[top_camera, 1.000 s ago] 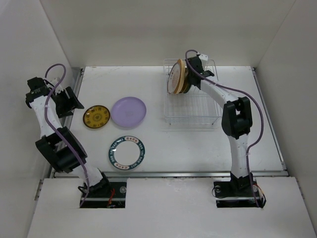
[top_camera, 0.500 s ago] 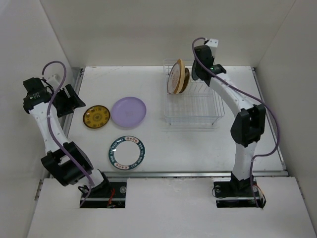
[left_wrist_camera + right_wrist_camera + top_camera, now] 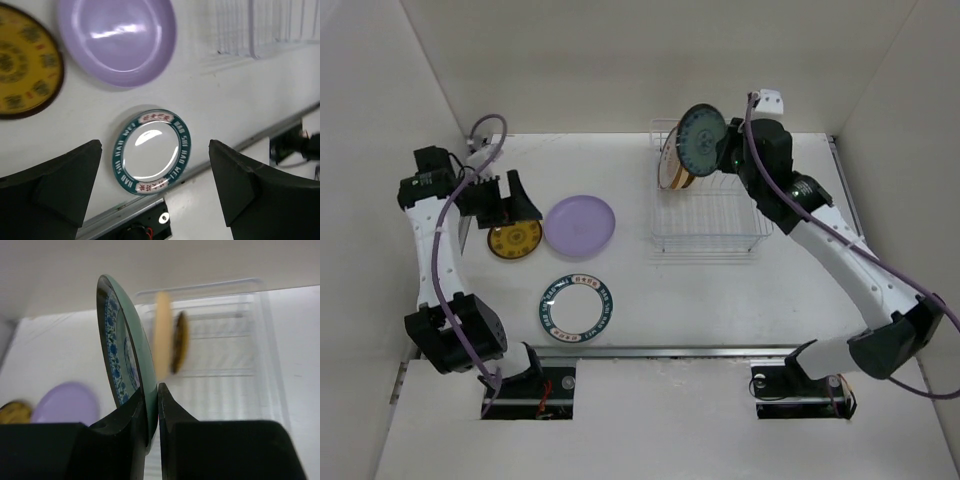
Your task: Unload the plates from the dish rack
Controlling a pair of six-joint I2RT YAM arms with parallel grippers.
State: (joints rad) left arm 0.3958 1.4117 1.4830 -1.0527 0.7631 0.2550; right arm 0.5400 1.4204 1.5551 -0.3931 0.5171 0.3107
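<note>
Top external view: the right tool [image 3: 725, 148] holds the teal patterned plate [image 3: 703, 127] on edge, raised above the far end of the dish rack [image 3: 710, 215]. Right wrist view: its two fingers are pressed onto the plate's lower rim, one on each face, and only a little of the rim lies between them. Two plates stand upright in the rack's far end, the pale orange plate [image 3: 670, 160] and, just behind it, a darker brown-edged plate [image 3: 693, 165]. Three plates lie flat on the bench [image 3: 720, 290] to the left of the rack: the lavender plate [image 3: 579, 224], the yellow-and-brown plate [image 3: 515, 238] and the white plate with a teal rim [image 3: 578, 307]. The left tool [image 3: 505, 198] hovers over the yellow-and-brown plate, fingers spread wide and nothing between them.

Step in hand, as judged: carrying the held plate to the bench. Bring it clear of the rack's wire wall and of the two standing plates before you swing left. Hold the wrist level, since a pinch on the rim alone may let the plate pivot. Choose bare bench near the flat plates but apart from them. Tilt the plate toward flat, lower it until its underside rests, then part the fingers.
</note>
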